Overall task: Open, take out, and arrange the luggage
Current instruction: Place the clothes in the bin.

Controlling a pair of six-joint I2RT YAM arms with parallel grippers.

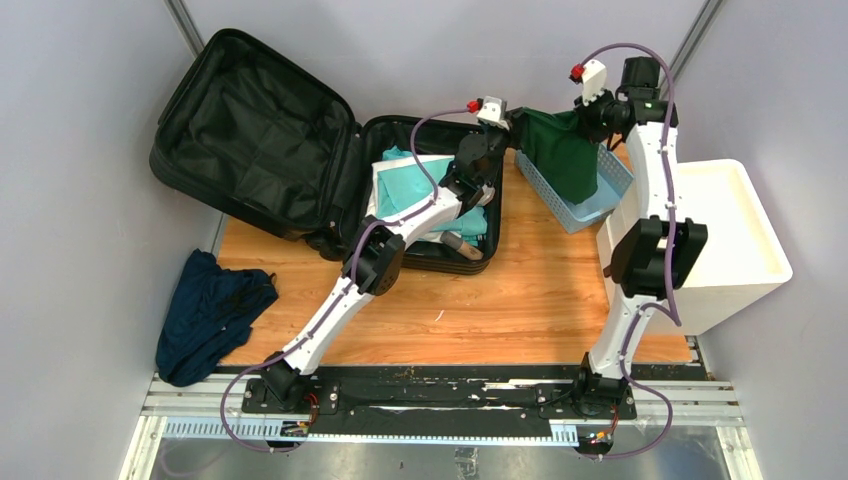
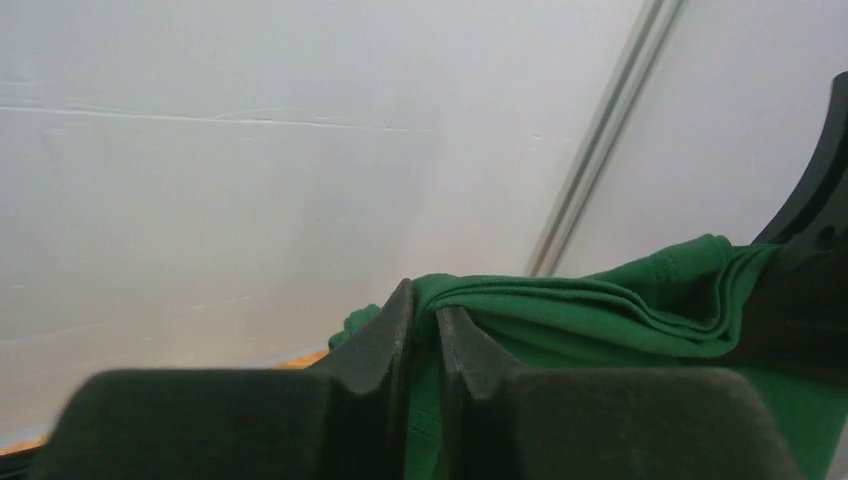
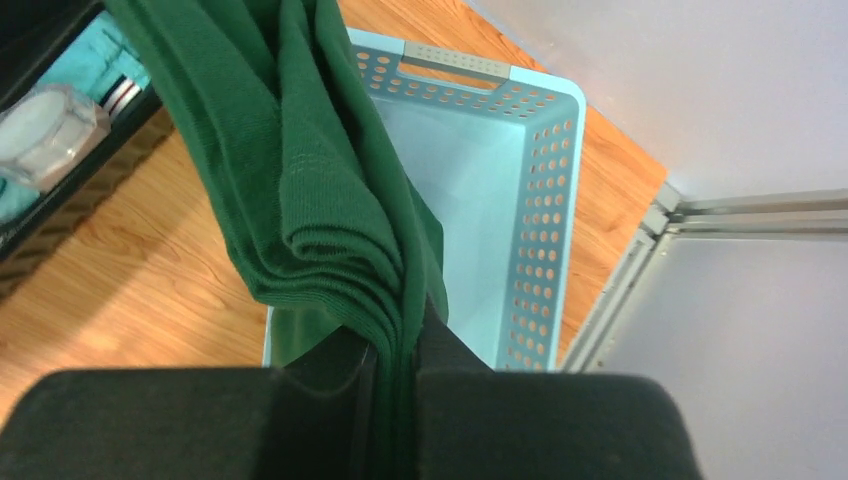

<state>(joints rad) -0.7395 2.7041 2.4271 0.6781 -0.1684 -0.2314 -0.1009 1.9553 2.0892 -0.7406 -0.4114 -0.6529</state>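
Wood tabletop shows open room at lower middle for moving. Beyond it the luggage lies open at upper left, clothes inside. The left gripper and right gripper each clamp an edge of a green cloth, stretched over the basket at upper right, likely for dropping in; walls crowd behind.

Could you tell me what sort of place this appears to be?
Probably a robot test cell rather than a home: two arms bolted to a rail at the edge of a wooden table, bare grey walls on metal framing, and a staged suitcase and basket.
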